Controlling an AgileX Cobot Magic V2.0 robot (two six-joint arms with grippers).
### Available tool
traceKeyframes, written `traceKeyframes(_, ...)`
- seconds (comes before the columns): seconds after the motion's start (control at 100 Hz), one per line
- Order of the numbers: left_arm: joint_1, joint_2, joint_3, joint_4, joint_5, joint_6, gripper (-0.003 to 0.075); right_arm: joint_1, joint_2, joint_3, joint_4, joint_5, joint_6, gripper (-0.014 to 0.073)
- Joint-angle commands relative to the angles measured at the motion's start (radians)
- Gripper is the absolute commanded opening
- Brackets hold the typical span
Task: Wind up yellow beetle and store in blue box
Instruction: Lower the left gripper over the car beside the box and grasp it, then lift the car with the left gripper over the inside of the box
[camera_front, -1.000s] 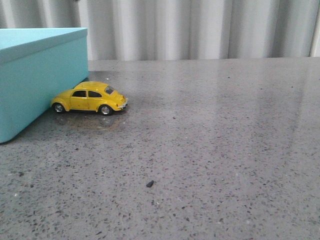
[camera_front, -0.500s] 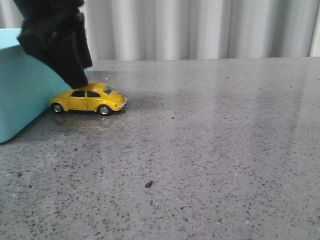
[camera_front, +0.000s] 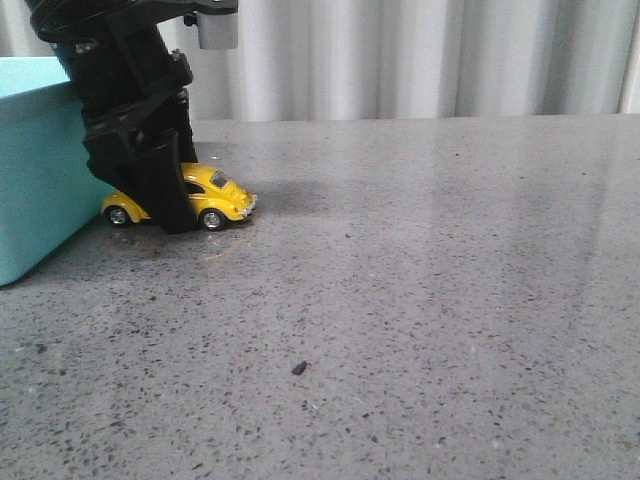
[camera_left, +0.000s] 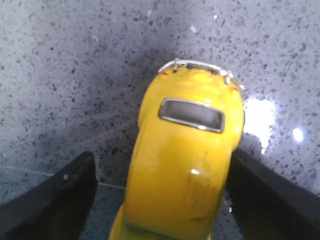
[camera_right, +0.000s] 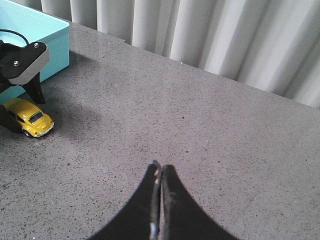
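Observation:
The yellow beetle (camera_front: 222, 197) stands on its wheels on the grey table, close against the blue box (camera_front: 35, 190) at the left. My left gripper (camera_front: 172, 215) is down over the car's middle, open, with one finger on each side of it. In the left wrist view the beetle (camera_left: 185, 165) fills the gap between the fingers (camera_left: 55, 200); one finger stands apart from it and the other is close against its side. My right gripper (camera_right: 159, 167) is shut and empty, well away above the table. The right wrist view shows the beetle (camera_right: 31, 119), the box (camera_right: 35, 30) and the left gripper (camera_right: 20, 65).
The speckled grey table (camera_front: 420, 300) stretches out to the right of the car. A small dark speck (camera_front: 298, 368) lies near the front. A grey pleated curtain (camera_front: 400, 55) closes the back.
My left arm came into view from above and dropped over the beetle; its fingers now straddle the car. The beetle has stayed in place.

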Motion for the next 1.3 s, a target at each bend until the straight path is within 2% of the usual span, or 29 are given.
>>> traceKeyframes(0.0,0.004,-0.043,-0.032,-0.040,-0.023,0.000,0.0423,0.002,-0.002,-0.025,-0.009,-0.070,-0.009,-0.0051)
traceKeyframes(0.19,0.004,-0.051,-0.129,-0.109,0.015,0.000,0.0254,0.002,-0.002,-0.025,-0.009,-0.070,-0.009,-0.0051)
traceKeyframes(0.33,0.004,-0.069,-0.247,-0.133,0.027,0.000,0.0206,0.002,-0.002,-0.025,-0.009,-0.070,-0.009,-0.0051)
traceKeyframes(0.5,0.035,-0.112,-0.389,-0.105,0.033,-0.055,0.0205,0.002,-0.002,-0.025,-0.009,-0.074,-0.009,-0.0051)
traceKeyframes(0.58,0.078,-0.137,-0.423,-0.023,0.033,-0.152,0.0205,0.002,-0.002,-0.025,-0.009,-0.079,-0.009,-0.0051)
traceKeyframes(0.68,0.181,-0.167,-0.425,0.056,0.037,-0.299,0.0205,0.002,-0.002,-0.025,-0.009,-0.085,-0.009,-0.0051)
traceKeyframes(0.84,0.372,-0.169,-0.404,-0.008,0.064,-0.468,0.0206,0.002,-0.002,-0.025,-0.009,-0.095,-0.009,-0.0051)
traceKeyframes(0.99,0.474,-0.153,-0.307,-0.107,0.051,-0.482,0.0206,0.002,-0.002,-0.025,-0.009,-0.095,-0.009,-0.0051)
traceKeyframes(1.29,0.473,-0.065,-0.173,-0.108,0.073,-0.482,0.0207,0.002,-0.002,-0.025,-0.009,-0.095,-0.009,-0.0051)
